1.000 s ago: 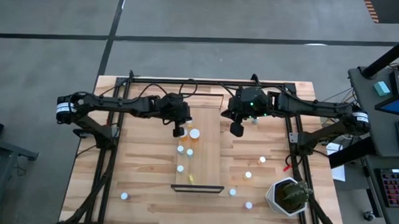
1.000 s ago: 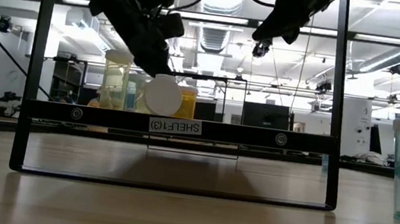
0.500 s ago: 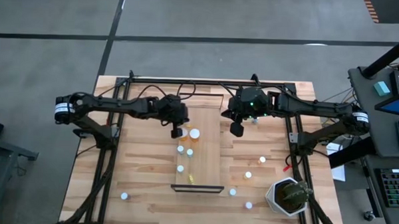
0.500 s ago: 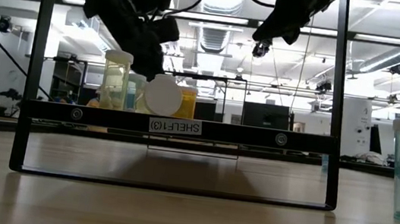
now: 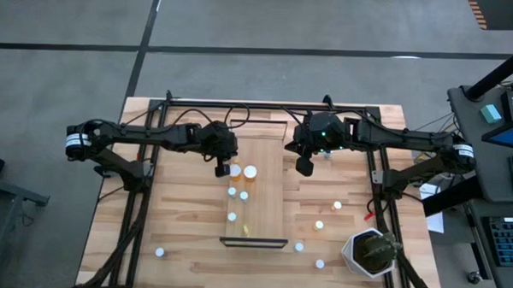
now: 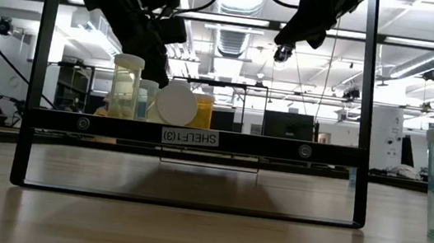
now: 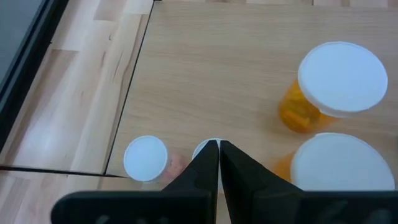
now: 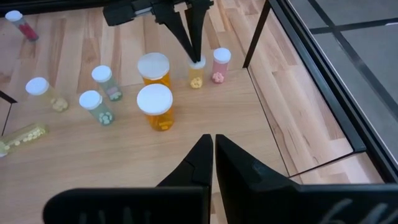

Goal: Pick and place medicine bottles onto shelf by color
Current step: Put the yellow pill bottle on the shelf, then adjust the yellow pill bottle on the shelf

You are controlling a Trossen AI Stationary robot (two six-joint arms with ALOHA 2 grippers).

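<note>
The shelf (image 5: 268,206) lies along the table's middle with several medicine bottles standing on it. Two are larger orange ones with white caps (image 7: 341,81) (image 7: 337,167). Small ones include a yellowish one (image 8: 196,72) and a pink one (image 8: 220,64), and another bottle lies on its side (image 5: 245,230). More small bottles stand on the table to the right (image 5: 319,224) and one at the near left (image 5: 159,252). My left gripper (image 5: 222,168) is shut over the shelf's left edge, just left of the orange bottles. My right gripper (image 5: 304,167) is shut and hangs high by the shelf's far right side. My left gripper's shut fingertips (image 8: 194,55) slant down right over the white cap of the small yellowish bottle (image 7: 203,149). I cannot tell whether they touch it. The bottle stands upright on the shelf.
A potted plant (image 5: 371,253) stands at the table's near right corner. A dark metal frame (image 5: 146,183) runs along both sides of the table and across its far edge. The shelf's dark rail (image 5: 253,242) closes its near end.
My left gripper has drawn back toward the table's left edge, off the orange bottles, staying shut. The bottles have stayed where they were.
</note>
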